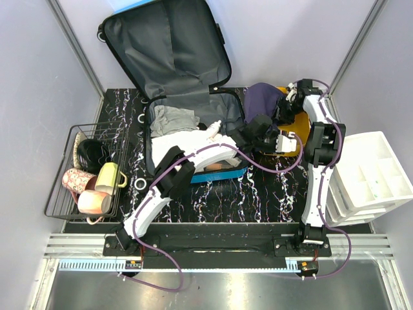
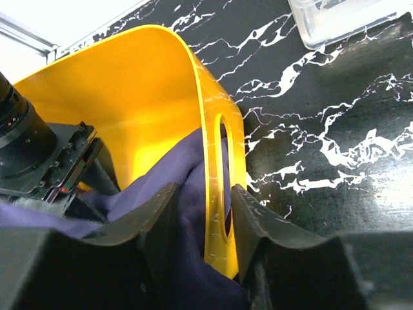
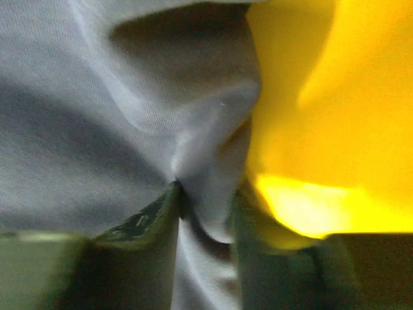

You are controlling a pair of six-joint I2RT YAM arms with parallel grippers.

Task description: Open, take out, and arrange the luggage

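Observation:
The luggage [image 1: 168,45] lies open at the back centre, its grey-lined lid raised. Its base holds grey and white clothes [image 1: 184,139]. A purple garment [image 1: 261,97] bulges out of the orange bin [image 1: 301,121] to the right of the case. My left gripper [image 1: 268,139] straddles the bin's handle wall [image 2: 213,161], with the purple cloth [image 2: 174,174] inside the jaws; it [image 2: 203,219] is closing on the wall and cloth. My right gripper [image 1: 284,106] is over the bin and, in its own view, [image 3: 206,206] is closing on a fold of the purple garment [image 3: 129,97].
A wire basket [image 1: 58,187] with cups stands at the left. A white compartment organiser [image 1: 371,174] sits at the right edge. A clear plastic container [image 2: 335,19] is beyond the bin. Small rings [image 1: 141,184] lie on the black marble tabletop.

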